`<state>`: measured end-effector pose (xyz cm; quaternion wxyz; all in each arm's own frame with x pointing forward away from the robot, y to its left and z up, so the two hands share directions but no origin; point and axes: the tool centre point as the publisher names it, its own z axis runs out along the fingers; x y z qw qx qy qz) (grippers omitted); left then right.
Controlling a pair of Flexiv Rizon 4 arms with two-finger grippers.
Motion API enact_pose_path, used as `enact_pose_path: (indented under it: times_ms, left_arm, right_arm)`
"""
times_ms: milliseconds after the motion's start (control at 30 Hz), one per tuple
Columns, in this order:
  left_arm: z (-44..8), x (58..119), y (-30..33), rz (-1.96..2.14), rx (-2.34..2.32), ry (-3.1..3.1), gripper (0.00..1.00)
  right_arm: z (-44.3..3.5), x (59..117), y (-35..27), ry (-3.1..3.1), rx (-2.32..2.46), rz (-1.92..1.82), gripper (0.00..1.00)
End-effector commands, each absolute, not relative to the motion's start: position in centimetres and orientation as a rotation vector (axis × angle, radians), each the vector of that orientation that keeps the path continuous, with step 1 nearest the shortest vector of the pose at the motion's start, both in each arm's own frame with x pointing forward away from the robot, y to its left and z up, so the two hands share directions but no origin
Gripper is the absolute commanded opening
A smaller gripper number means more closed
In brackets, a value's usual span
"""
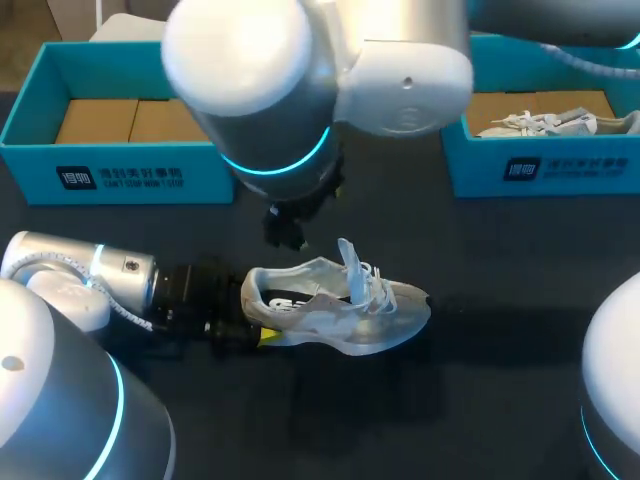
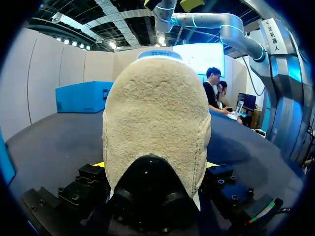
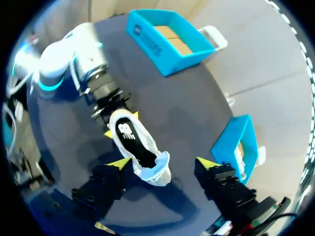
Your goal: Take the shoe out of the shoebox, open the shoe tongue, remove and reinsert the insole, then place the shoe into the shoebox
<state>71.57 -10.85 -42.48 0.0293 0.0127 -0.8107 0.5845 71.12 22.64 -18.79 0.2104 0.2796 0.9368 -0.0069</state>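
Two blue boxes at the back of a dark table (image 1: 480,390). Upper left of the head view: left box (image 1: 120,178), open, only bare cardboard inside.

Lower left: left arm (image 1: 90,275) lying low over the table, left gripper (image 1: 252,322) at the heel of the shoe (image 1: 340,312), one yellow tip showing under the heel. Seen from the left wrist: fuzzy heel filling the space between the fingers (image 2: 101,164), a yellow sliver on each side. Apparently pinched from both sides, though the contact itself is hard to make out.

Centre: shoe standing on its sole on the table, outside both boxes, heel toward the left, toe toward the right. Tongue (image 1: 350,262) upright, black insole (image 1: 290,300) visible in the opening.

Upper centre, just above the heel: right gripper (image 1: 287,228) pointing down from the big right arm (image 1: 300,80). Seen from the right wrist: fingers (image 3: 118,163) spread wide, tongue between and beneath them, neither tip seen touching it.

Upper right: right box (image 1: 540,172) with a second shoe (image 1: 550,123) inside.
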Motion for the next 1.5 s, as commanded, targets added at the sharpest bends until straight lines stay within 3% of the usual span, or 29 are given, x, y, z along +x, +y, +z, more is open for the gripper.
enact_pose_path:
  times_ms: [33, 400, 1200, 1500]
  left_arm:
    - [-42.8, 71.5, -11.1, 1.802, 0.04, -2.501, 0.0]
    - [-42.8, 71.5, -11.1, 1.802, 0.04, -2.501, 0.0]
    - [-42.8, 71.5, -11.1, 1.802, 0.04, -2.501, 0.0]
    - [-42.8, 71.5, -11.1, 1.802, 0.04, -2.501, 0.0]
  right_arm:
    - [-19.4, 71.1, 23.9, 2.802, 0.381, -0.119, 0.0]
    - [-23.6, 70.2, 25.5, 2.912, 0.257, -0.068, 0.0]
    - [-23.6, 70.2, 25.5, 2.912, 0.257, -0.068, 0.0]
    - [-26.8, 70.1, 24.6, 3.005, 0.118, -0.109, 0.0]
